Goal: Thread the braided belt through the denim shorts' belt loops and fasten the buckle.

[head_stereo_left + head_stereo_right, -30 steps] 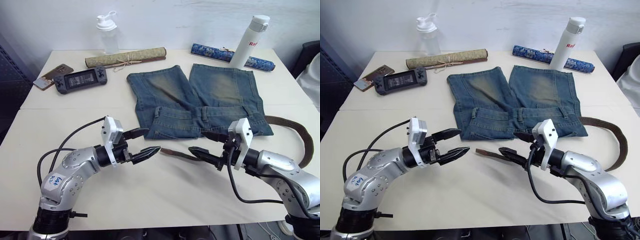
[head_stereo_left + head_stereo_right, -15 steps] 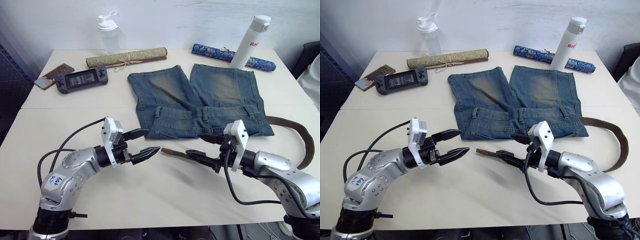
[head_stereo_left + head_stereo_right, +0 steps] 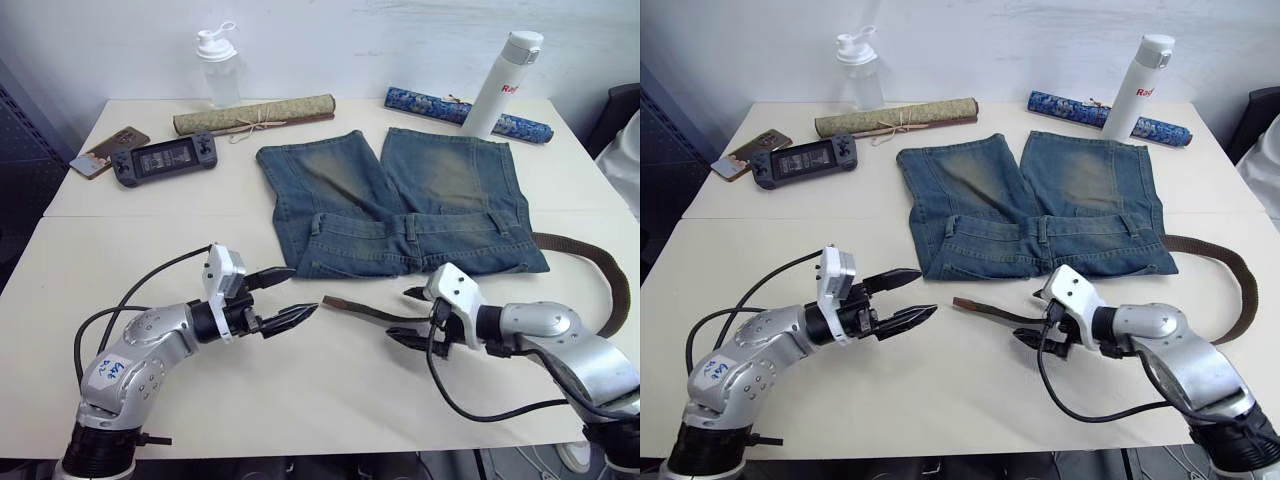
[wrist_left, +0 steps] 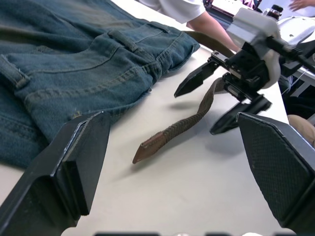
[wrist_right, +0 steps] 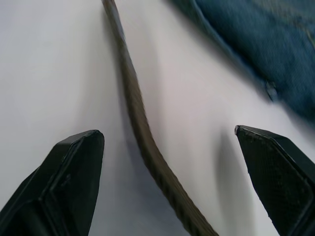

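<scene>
While the denim shorts (image 3: 400,205) are lying flat on the bench (image 3: 150,230) just beyond both arms, I am holding my right pincer (image 3: 410,318) low over the braided belt (image 3: 365,311), its fingers spread apart with one on each side of the strap. From the right wrist view the strap is running up between the two open fingers (image 5: 69,172), and I am not seeing either one touching it, though that view is blurred enough that I am hedging on it. Past this pincer, toward my left one, the belt is ending in its darker leather tip (image 4: 147,150), which is resting on the bare bench just short of the shorts' waistband edge. Behind the right pincer the belt is sweeping out past the shorts' right side in a wide curve (image 3: 600,275).

My left pincer (image 3: 285,297) is hovering near the tip, fingers also apart and gripping nothing, pointed across at the right pincer. One belt loop (image 4: 12,73) is showing on the waistband close beside the left pincer's finger.

Well beyond both pincers, along the far edge of the bench, a rolled tan mat (image 3: 255,112), a clear shaker bottle (image 3: 216,65), a white flask (image 3: 503,70), a blue patterned roll (image 3: 465,112) and a handheld game console (image 3: 162,160) are sitting.
</scene>
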Robot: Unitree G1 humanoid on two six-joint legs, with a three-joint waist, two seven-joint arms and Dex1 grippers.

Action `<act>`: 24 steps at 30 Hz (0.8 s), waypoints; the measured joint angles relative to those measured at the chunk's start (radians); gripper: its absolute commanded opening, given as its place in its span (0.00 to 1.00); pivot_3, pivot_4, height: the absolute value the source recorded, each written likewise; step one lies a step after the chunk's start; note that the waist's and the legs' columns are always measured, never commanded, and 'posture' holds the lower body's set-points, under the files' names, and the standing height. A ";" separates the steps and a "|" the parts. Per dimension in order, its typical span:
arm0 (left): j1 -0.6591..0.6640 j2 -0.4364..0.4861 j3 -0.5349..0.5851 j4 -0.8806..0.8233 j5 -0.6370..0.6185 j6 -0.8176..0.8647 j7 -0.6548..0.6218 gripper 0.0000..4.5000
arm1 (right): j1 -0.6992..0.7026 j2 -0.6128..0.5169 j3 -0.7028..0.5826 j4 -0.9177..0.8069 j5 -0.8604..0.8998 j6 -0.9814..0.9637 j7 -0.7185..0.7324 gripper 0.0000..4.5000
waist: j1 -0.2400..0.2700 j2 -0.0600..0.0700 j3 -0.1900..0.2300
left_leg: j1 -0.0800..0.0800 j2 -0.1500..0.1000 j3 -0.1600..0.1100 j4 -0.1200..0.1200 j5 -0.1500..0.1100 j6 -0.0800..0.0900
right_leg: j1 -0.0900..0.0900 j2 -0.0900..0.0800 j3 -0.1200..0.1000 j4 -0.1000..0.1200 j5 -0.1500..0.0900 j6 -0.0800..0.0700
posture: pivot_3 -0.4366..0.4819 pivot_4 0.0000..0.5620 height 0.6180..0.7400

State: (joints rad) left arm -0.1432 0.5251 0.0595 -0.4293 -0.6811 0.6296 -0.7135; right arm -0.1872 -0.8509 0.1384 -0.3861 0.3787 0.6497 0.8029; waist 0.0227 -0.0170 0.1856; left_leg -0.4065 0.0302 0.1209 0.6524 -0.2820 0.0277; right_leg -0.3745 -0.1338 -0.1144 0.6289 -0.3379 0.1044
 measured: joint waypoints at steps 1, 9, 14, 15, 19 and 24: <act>0.000 0.000 0.000 -0.001 0.000 0.000 0.000 1.00 | 0.001 -0.001 0.011 0.004 -0.015 -0.002 0.005 0.95 | 0.000 0.000 0.000 | 0.000 0.000 0.000 0.000 0.000 0.000 | 0.000 0.000 0.000 0.000 0.000 0.000 | 0.48 0.27 0.82; 0.001 0.001 0.001 -0.009 0.000 0.000 0.001 1.00 | 0.005 -0.001 0.033 0.010 -0.066 -0.058 0.049 0.15 | 0.000 0.000 0.000 | 0.000 0.000 0.000 0.001 0.000 0.000 | 0.000 0.000 0.000 0.000 0.000 0.000 | 0.48 0.27 0.82; 0.001 0.002 0.002 -0.009 0.000 0.000 0.001 1.00 | 0.007 0.004 0.036 0.010 -0.078 -0.086 0.070 0.02 | 0.000 0.000 0.000 | 0.000 0.000 0.000 0.001 0.000 0.000 | 0.001 0.000 0.000 0.000 0.000 0.000 | 0.48 0.27 0.82; 0.001 0.004 0.002 -0.009 0.000 0.000 0.000 1.00 | 0.008 0.007 0.034 0.009 -0.069 -0.085 0.081 0.02 | 0.000 0.000 0.000 | 0.000 0.000 0.000 0.001 0.000 0.000 | 0.001 0.000 0.000 0.000 0.000 0.000 | 0.48 0.27 0.82; -0.008 0.037 0.001 -0.008 0.001 0.000 -0.030 1.00 | -0.001 0.023 0.005 -0.054 0.041 -0.056 0.148 0.02 | 0.000 0.000 0.000 | 0.000 0.000 0.000 0.000 0.000 0.000 | 0.000 0.000 0.000 0.000 0.000 0.000 | 0.48 0.27 0.82; -0.061 0.081 0.002 0.015 -0.003 -0.001 -0.105 1.00 | -0.066 0.022 -0.042 -0.126 0.173 0.000 0.213 0.02 | -0.001 0.000 0.000 | 0.000 0.000 -0.001 0.001 0.000 0.000 | 0.001 0.000 0.000 0.000 0.000 0.000 | 0.48 0.27 0.82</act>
State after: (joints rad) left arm -0.2040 0.6063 0.0612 -0.4140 -0.6837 0.6284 -0.8186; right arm -0.2536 -0.8287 0.0967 -0.5116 0.5521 0.6501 1.0160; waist 0.0218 -0.0170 0.1856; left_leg -0.4064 0.0305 0.1204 0.6529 -0.2820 0.0277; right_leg -0.3739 -0.1338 -0.1146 0.6289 -0.3379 0.1044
